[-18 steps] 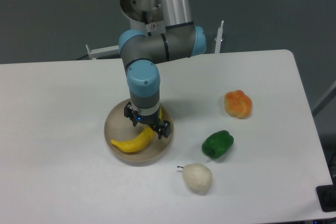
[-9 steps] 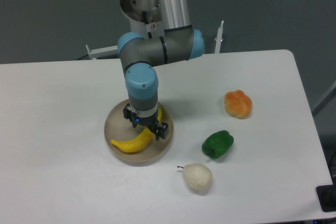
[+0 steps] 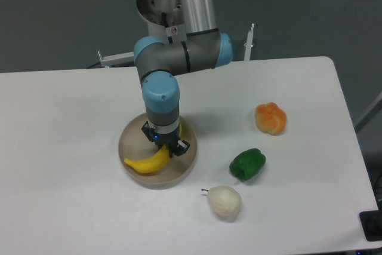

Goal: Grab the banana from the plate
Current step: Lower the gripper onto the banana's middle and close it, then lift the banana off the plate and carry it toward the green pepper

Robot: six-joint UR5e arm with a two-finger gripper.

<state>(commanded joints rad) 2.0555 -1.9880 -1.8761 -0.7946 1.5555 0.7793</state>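
Over the plate [image 3: 128, 147], the gripper [image 3: 166, 146] has been narrowed since 0.5 s ago and the fingers now appear closed on the banana [image 3: 146, 162], whose left tip has been shifted slightly. A grasp is judged made, with lifting left. The banana lies on the plate, its long axis running from lower left to upper right.

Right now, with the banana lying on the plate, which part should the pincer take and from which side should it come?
The middle of the banana, from straight above. It lies flat on the plate, curving from lower left to upper right, so fingers closing across its narrow width fit best, and the low rim blocks a side approach. The pincer is already down over that upper middle stretch; it has closed on the banana.
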